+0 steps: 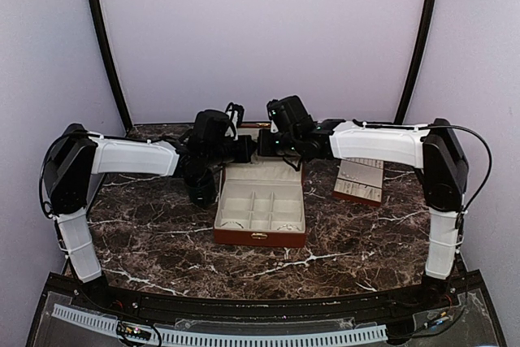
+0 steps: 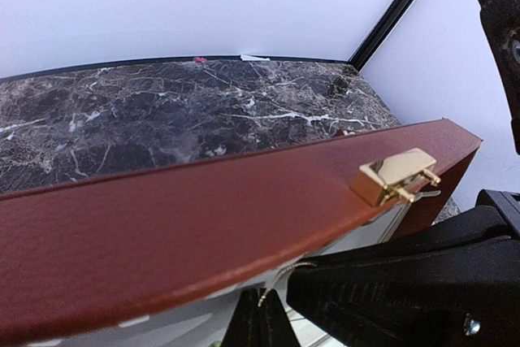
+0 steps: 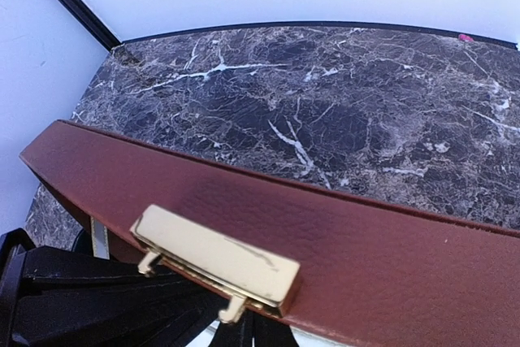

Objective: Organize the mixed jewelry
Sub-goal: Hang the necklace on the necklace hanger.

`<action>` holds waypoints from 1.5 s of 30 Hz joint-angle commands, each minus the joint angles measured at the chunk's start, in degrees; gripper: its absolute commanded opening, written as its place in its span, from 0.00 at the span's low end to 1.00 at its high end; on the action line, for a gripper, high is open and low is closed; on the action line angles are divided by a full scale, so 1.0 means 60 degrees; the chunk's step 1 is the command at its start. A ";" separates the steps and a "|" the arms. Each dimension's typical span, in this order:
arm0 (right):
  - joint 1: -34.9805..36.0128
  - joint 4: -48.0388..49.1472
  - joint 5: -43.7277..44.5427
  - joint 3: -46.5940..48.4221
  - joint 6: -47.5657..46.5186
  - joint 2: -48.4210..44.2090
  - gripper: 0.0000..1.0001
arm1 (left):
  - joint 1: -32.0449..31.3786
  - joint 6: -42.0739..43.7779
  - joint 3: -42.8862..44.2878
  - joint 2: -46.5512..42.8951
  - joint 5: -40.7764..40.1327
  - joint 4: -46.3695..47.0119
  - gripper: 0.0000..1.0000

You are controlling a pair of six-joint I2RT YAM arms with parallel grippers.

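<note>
The red-brown box (image 1: 260,237) stands open mid-table, its lid upright at the back. Tiny pale jewelry pieces (image 1: 236,224) lie in its front cream compartments. My left gripper (image 1: 246,150) is at the lid's top edge, shut on a thin silver chain (image 2: 281,273) that runs up from its fingertips (image 2: 262,314) toward the lid's rim (image 2: 203,225). My right gripper (image 1: 266,145) faces it from the right, tip to tip, shut (image 3: 250,327) just under the gold clasp (image 3: 215,258). I see nothing between the right fingers; where the chain's far end goes is hidden.
A flat cream slotted tray (image 1: 360,178) lies right of the box under the right forearm. The dark marble table (image 1: 162,241) ends at pale walls behind and to both sides. The right gripper's black body (image 2: 406,282) crowds the left wrist view.
</note>
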 commanded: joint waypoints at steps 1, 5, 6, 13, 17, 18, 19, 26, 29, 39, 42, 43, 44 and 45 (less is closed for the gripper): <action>-0.0058 0.0256 -0.0044 -0.0243 0.0075 -0.0067 0.00 | 0.0028 -0.0051 -0.0116 -0.0120 0.0104 0.0201 0.00; -0.0058 0.0881 -0.0284 -0.0633 -0.0077 -0.0440 0.00 | 0.0035 0.0049 -0.0500 -0.0469 0.0214 0.0862 0.00; -0.0058 0.1118 -0.0415 -0.0770 -0.0170 -0.0572 0.00 | 0.0032 0.0175 -0.0515 -0.0534 0.0281 0.0917 0.00; -0.0058 0.1677 -0.1167 -0.1176 -0.1077 -0.1098 0.00 | 0.0031 0.1380 -0.0613 -0.1068 0.1818 0.0687 0.09; -0.0115 0.1688 -0.1574 -0.1307 -0.1580 -0.1101 0.00 | 0.0073 0.1529 -0.1416 -0.1757 0.2084 0.0851 0.25; -0.0157 0.1796 -0.1681 -0.1325 -0.1705 -0.1101 0.00 | 0.0082 0.1561 -0.1591 -0.1920 0.2084 0.0868 0.32; -0.0204 0.1897 -0.1800 -0.1335 -0.1787 -0.1101 0.00 | 0.0104 0.1618 -0.1778 -0.2058 0.2110 0.0885 0.38; -0.0501 0.2695 -0.3364 -0.1927 -0.2384 -0.1493 0.00 | 0.0333 0.2424 -0.2958 -0.2842 0.3098 0.1662 0.58; -0.0627 0.3035 -0.4072 -0.2279 -0.2597 -0.1729 0.00 | 0.0526 0.2505 -0.3172 -0.2921 0.3833 0.2267 0.57; -0.0873 0.3410 -0.5182 -0.2853 -0.2614 -0.1995 0.00 | 0.0756 0.3006 -0.2635 -0.1997 0.5002 0.2845 0.35; -0.0878 0.3448 -0.5144 -0.2921 -0.2574 -0.2074 0.00 | 0.0752 0.3080 -0.2338 -0.1698 0.5151 0.2736 0.28; -0.0878 0.3442 -0.5137 -0.2935 -0.2564 -0.2102 0.00 | 0.0751 0.3090 -0.2314 -0.1629 0.5198 0.2768 0.28; -0.0878 0.3434 -0.5151 -0.2946 -0.2559 -0.2125 0.00 | 0.0746 0.3091 -0.2302 -0.1591 0.5192 0.2835 0.28; -0.0878 0.3436 -0.5166 -0.2953 -0.2557 -0.2137 0.00 | 0.0749 0.3091 -0.2293 -0.1535 0.5127 0.2900 0.28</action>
